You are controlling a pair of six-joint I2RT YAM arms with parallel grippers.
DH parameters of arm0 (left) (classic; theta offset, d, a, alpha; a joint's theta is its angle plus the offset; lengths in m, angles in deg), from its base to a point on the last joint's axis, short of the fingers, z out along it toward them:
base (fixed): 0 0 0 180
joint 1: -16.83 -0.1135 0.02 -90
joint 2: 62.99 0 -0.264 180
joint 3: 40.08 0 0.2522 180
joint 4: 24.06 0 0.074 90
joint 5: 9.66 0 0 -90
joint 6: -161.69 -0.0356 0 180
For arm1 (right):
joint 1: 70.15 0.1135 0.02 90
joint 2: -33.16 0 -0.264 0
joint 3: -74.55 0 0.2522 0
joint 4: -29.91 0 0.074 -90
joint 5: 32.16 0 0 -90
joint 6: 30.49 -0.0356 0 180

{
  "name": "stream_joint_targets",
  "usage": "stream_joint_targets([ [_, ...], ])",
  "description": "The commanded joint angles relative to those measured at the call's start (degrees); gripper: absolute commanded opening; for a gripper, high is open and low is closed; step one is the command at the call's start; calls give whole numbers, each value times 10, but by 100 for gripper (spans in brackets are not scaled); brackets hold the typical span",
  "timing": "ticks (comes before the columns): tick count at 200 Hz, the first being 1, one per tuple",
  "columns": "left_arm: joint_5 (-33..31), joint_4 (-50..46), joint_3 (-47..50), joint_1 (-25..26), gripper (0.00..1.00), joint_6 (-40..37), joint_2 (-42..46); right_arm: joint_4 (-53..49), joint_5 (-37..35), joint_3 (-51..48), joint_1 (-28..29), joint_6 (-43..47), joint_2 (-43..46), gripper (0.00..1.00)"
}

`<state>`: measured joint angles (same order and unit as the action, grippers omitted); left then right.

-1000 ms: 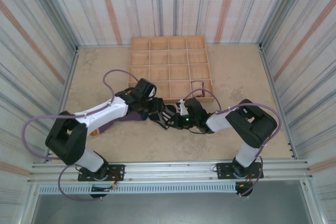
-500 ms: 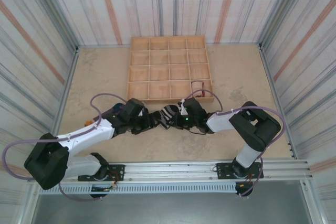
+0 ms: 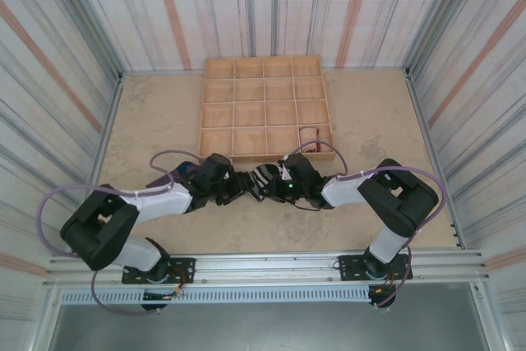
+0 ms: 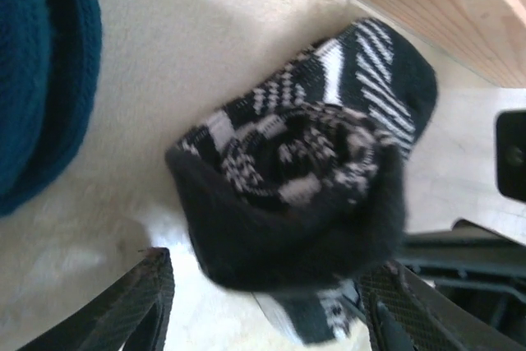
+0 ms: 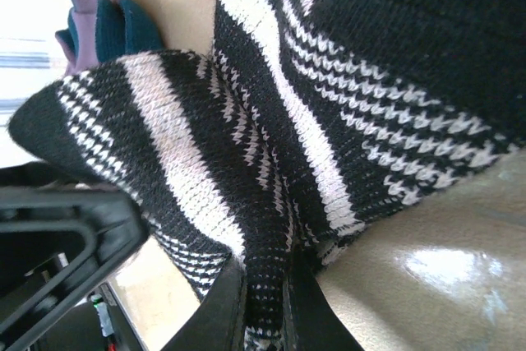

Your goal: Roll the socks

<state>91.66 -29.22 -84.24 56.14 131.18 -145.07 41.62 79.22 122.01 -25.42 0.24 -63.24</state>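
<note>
- b/w striped sock [image 4: 304, 170] is lying rolled up on the tabletop [image 4: 189, 30], just in front of the wooden tray [image 3: 246, 92], btwn the two grippers.
- R gripper [image 5: 265, 293] is pinching a fold of the sock's fabric, jaws all but shut on it.
- L gripper [image 4: 265, 273] is straddling the roll, jaws roughly half open. Can't tell whether the pads are touching it.
- Risk: roll is looking loose. If R is letting go before L is squeezing firmly, it's prob. springing open.
- Risk: L biting the outer cuff only, so the inner coil is slipping out on any lift.
- Risk: grippers are working v. close together, so fingers could be clashing, or R dragging the sock out of L's span.
- Teal-toed sock [image 4: 37, 80] is lying just beside the roll, and a wide sweep could be snagging it.
</note>
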Motion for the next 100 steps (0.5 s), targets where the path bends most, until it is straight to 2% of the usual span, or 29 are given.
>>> stream_joint_targets([
  [1, -8, 64, 0, -5, 58, 7, -39, -129, -53, -21, 4, -17, -36, 0],
  [46, -15, 88, 6, -5, 49, 19, -79, -128, -51, -21, 2, -13, -28, 0],
  [75, -19, 40, -3, -6, 29, 17, -81, -124, -53, -23, 5, 21, -9, 0],
  [100, -4, -33, -24, -6, 19, -3, -73, -172, -108, -18, 29, 79, 50, 15],
])
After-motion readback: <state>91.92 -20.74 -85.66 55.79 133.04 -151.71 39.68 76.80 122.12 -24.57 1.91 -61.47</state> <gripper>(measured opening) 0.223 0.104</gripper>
